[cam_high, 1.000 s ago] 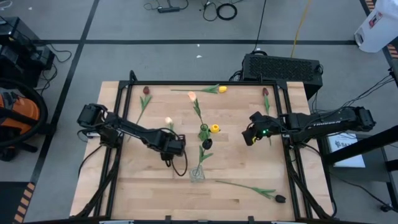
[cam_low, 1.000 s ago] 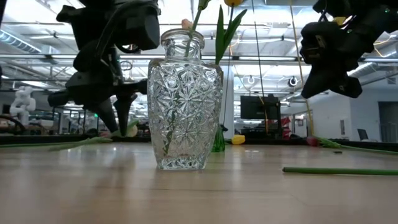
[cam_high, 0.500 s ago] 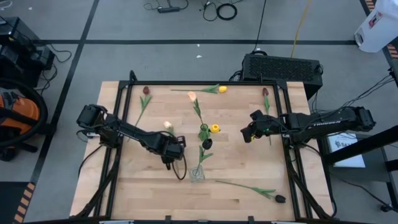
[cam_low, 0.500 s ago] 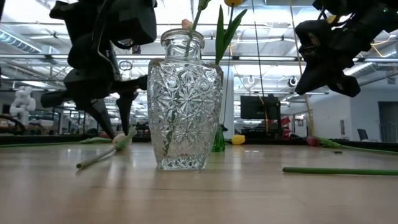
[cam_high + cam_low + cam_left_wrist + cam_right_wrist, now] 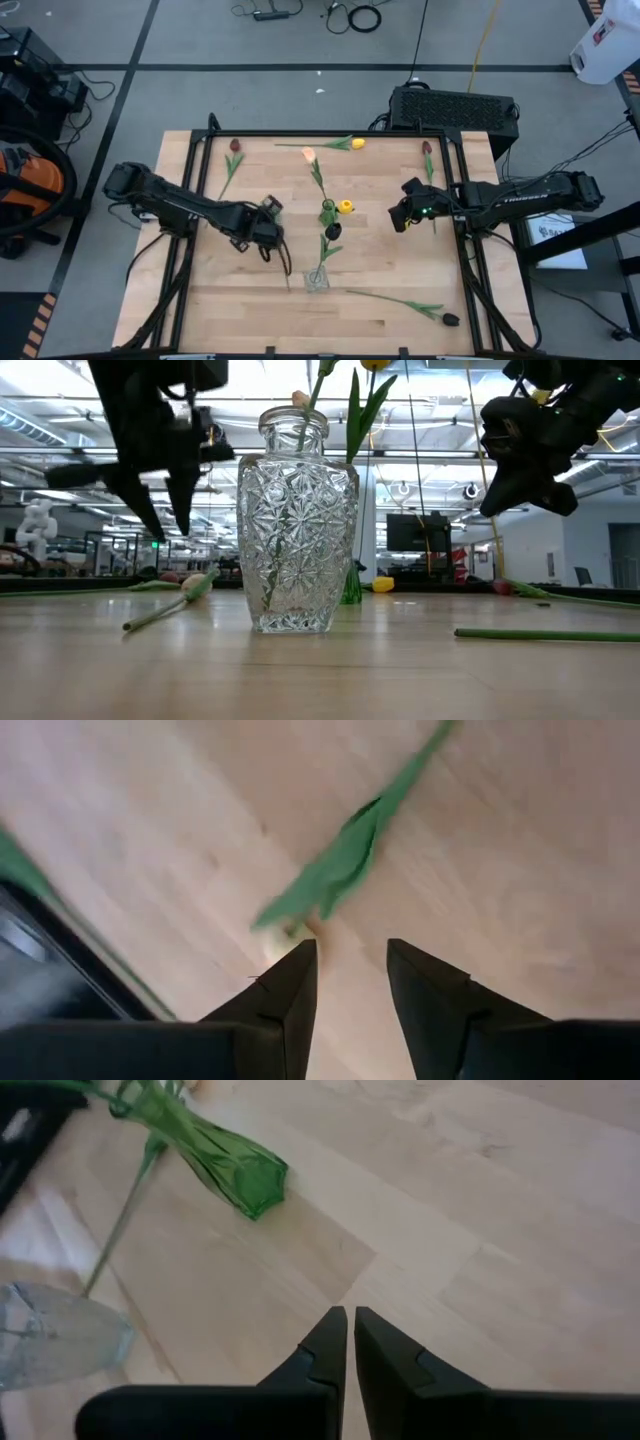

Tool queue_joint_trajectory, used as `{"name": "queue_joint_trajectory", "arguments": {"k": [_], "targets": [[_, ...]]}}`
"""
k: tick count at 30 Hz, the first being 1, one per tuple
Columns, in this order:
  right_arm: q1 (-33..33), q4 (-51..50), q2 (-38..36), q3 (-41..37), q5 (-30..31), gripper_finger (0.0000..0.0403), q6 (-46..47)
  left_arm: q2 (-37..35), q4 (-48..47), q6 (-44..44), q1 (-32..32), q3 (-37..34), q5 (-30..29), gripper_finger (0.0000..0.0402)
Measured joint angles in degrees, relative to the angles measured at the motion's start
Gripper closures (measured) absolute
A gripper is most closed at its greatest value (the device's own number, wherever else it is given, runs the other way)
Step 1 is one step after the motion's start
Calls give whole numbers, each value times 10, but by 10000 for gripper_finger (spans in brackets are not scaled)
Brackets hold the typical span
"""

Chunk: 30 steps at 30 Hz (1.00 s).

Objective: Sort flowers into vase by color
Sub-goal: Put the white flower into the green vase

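From above, the left gripper point(image 5: 262, 232) hovers over a loose tulip point(image 5: 281, 262) lying just left of the clear glass vase point(image 5: 317, 279), likely lining up a pickup. The right gripper point(image 5: 400, 216) waits near the green vase point(image 5: 328, 212).

At table height, the cut-glass vase holds one stem; the tulip lies flat beside it.

The left wrist view shows fingers point(image 5: 285, 1000) apart above a leaf.

The right wrist view shows fingers point(image 5: 325, 1345) nearly together, empty.

No legible writing.

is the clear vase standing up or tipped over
Upright: the clear vase stands on its base on the table, mouth up, with a flower stem inside.
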Motion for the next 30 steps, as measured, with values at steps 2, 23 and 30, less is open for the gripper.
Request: {"name": "queue_joint_trajectory", "arguments": {"k": [2, 23, 30], "targets": [[0, -1, 0, 0, -2, 385, -16, -24, -6, -120, 0, 0, 14, 269], [0, -34, 0, 0, -94, 385, -206, -22, 87, -1161, 17, 0, 18, 269], [0, -37, 0, 0, -108, 385, -212, 8, 97, -1178, 16, 0, 18, 218]]}}
